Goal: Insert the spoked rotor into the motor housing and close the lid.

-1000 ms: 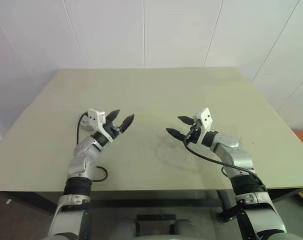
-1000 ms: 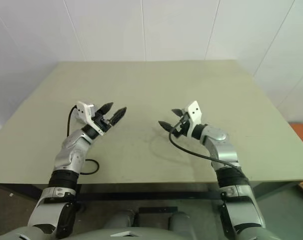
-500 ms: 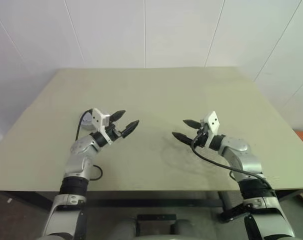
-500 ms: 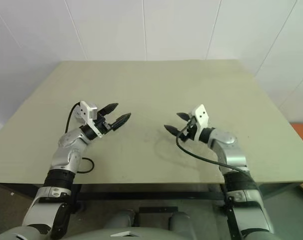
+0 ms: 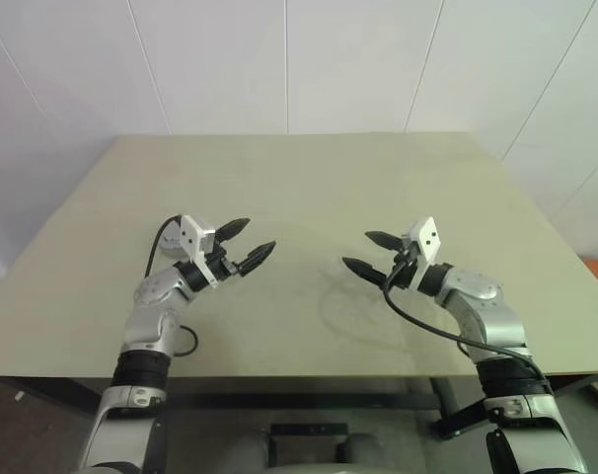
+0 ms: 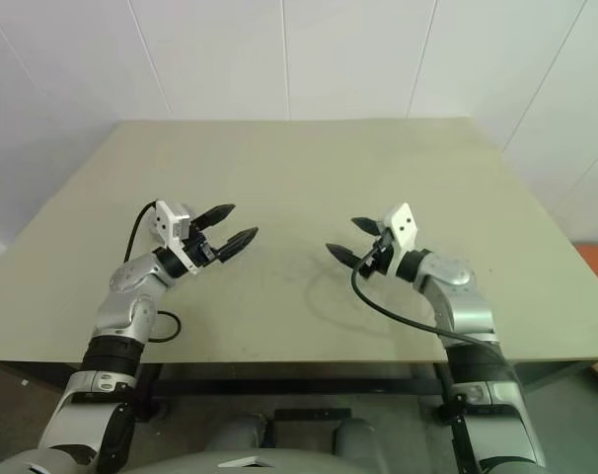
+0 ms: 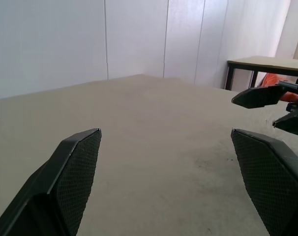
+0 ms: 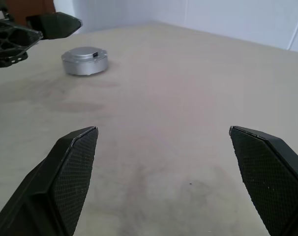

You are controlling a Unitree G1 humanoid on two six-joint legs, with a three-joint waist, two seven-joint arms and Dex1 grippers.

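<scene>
A: How are the two pincers found over the pale beige flat surface (image 5: pixel 309 178)?

B: The left pincer (image 5: pixel 246 244) and the right pincer (image 5: pixel 369 254) are both spread wide with nothing grasped, held above the surface and pointed towards each other, well apart

A: Where is the closed round silver-grey metal motor housing (image 8: pixel 84 61) placed?

B: It is seen lying flat on the surface, just behind the left pincer, untouched, its top covered

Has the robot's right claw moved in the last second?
Yes. The right gripper has drifted toward the table's right edge, away from the left gripper, its fingers wide open.
</scene>
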